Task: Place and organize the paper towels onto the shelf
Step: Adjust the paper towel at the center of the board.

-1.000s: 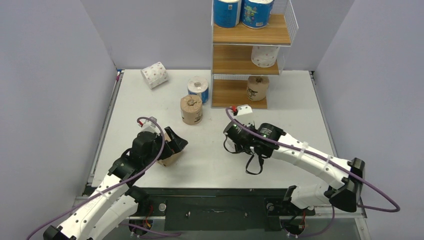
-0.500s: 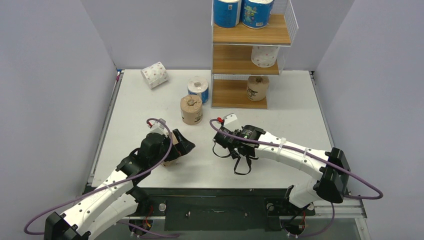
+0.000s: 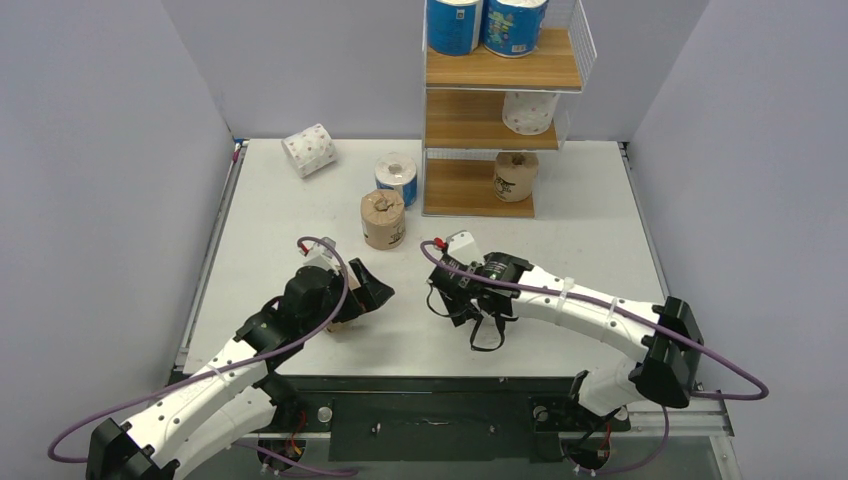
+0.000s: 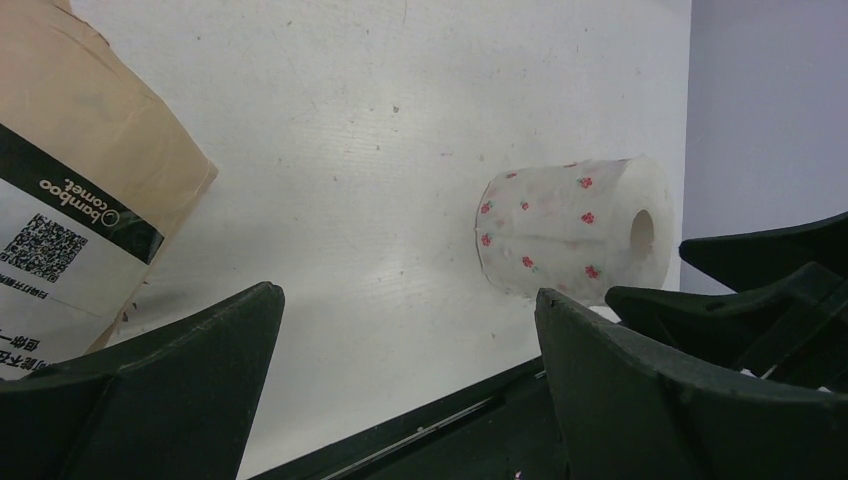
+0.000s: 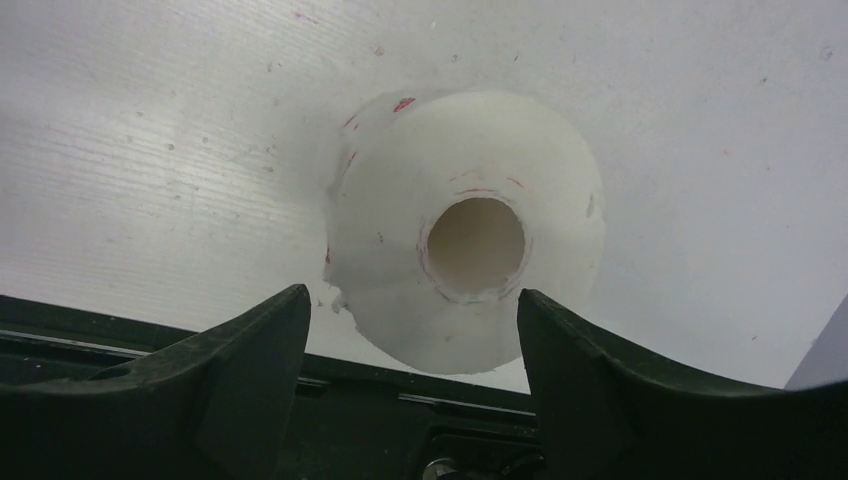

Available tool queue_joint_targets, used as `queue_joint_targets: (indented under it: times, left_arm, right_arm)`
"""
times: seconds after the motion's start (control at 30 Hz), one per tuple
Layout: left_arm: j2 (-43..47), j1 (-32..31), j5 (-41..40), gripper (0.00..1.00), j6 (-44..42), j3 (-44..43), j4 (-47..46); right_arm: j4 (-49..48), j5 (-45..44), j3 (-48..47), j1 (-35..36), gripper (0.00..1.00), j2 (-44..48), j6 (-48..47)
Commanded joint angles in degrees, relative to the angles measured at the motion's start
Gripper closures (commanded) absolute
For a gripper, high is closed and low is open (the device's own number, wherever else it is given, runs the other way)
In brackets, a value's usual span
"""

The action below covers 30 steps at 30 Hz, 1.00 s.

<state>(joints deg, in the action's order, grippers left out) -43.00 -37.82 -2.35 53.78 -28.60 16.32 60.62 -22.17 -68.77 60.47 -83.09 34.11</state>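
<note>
A white paper towel roll with pink dots (image 5: 465, 235) stands upright near the table's front edge, core facing my right wrist camera. My right gripper (image 5: 412, 295) is open, its fingers on either side of the roll's lower part with a gap on the left. The same roll (image 4: 570, 240) shows in the left wrist view; from above it is hidden under the right arm. My left gripper (image 4: 405, 300) is open and empty beside a brown kraft roll (image 4: 60, 200). The shelf (image 3: 500, 70) holds two blue rolls (image 3: 455, 25), a dotted roll (image 3: 530, 110) and a kraft roll (image 3: 515, 175).
Loose on the table are a dotted roll (image 3: 308, 150) at the back left, an upright blue roll (image 3: 396, 178) and a kraft roll (image 3: 383, 218) left of the shelf. The two grippers (image 3: 368, 288) (image 3: 445, 295) stand close together near the front edge.
My right gripper has moved down and turned a little, and its jaws have opened wider. My left gripper has shifted a little to the right, still wide open.
</note>
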Motion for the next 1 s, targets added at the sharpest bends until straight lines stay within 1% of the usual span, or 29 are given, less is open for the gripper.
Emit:
queue_joint_targets:
  times: [0.0,0.07,0.1,0.13,0.17,0.2,0.23,0.27,0.3,0.37,0.43,0.53,0.63,0.73,0.9,0.97]
  left_arm:
    - [0.4,-0.5,-0.8,0.03,-1.0,-1.0,-3.3]
    - [0.3,-0.5,-1.0,0.03,-1.6,-1.3,-3.6]
    - [0.0,-0.5,-1.1,0.03,-2.1,-1.5,-3.9]
    - [-0.2,-0.5,-1.1,0.03,-2.4,-1.7,-4.2]
    - [-0.6,-0.8,-1.0,0.03,-2.9,-1.9,-4.7]
    - [-1.0,-1.0,-1.2,0.03,-3.1,-2.4,-4.8]
    - [-1.8,-1.9,-1.6,0.03,-3.5,-2.7,-4.9]
    - [-2.5,-2.5,-3.0,0.03,-3.9,-3.4,-4.8]
    - [-2.9,-4.2,-3.9,0.03,-4.3,-3.7,-4.6]
    - [-4.0,-7.3,-7.5,0.03,-5.2,-4.6,-4.7]
    - [-5.5,-10.0,-11.5,0.04,-6.1,-5.3,-5.2]
    - [-8.7,-12.7,-13.3,0.04,-6.7,-5.9,-7.3]
    - [-11.2,-14.1,-13.9,0.04,-6.8,-6.0,-9.7]
    - [-13.9,-15.1,-13.9,0.04,-7.3,-6.2,-12.3]
    - [-15.6,-15.5,-13.9,0.04,-8.7,-7.2,-14.0]
    - [-15.8,-15.5,-14.3,0.04,-8.9,-7.3,-14.6]
  right_arm:
    - [1.5,-1.3,-4.5,-0.3,0.28,7.1,2.4]
    - [1.0,-2.3,-4.8,-2.3,0.27,10.4,4.3]
    - [0.3,-2.6,-3.5,-3.3,0.27,11.8,5.2]
    - [-2.1,-3.0,-2.4,-5.9,0.27,14.8,7.1]
    - [-3.6,-2.5,1.1,-7.4,0.27,16.6,8.2]
    - [-7.9,0.9,3.3,-11.5,0.27,20.3,10.1]
    - [-12.8,6.0,8.2,-16.2,0.27,23.6,10.9]
    - [-14.9,9.0,10.4,-18.3,0.27,25.0,12.6]
    - [-18.1,14.2,14.2,-22.5,0.26,27.2,13.3]
    - [-20.5,20.1,17.7,-26.9,0.25,28.4,14.2]
    - [-21.0,21.5,19.4,-28.4,0.23,28.6,14.1]
    - [-21.7,21.7,21.3,-28.6,0.20,28.9,14.1]
    - [-23.2,24.0,22.7,-28.7,0.19,28.5,14.3]
    - [-23.6,23.7,24.0,-28.7,0.21,27.5,14.2]
    - [-22.8,22.4,23.8,-28.7,0.25,26.6,13.5]
    - [-21.9,20.6,23.6,-28.7,0.26,26.4,13.0]
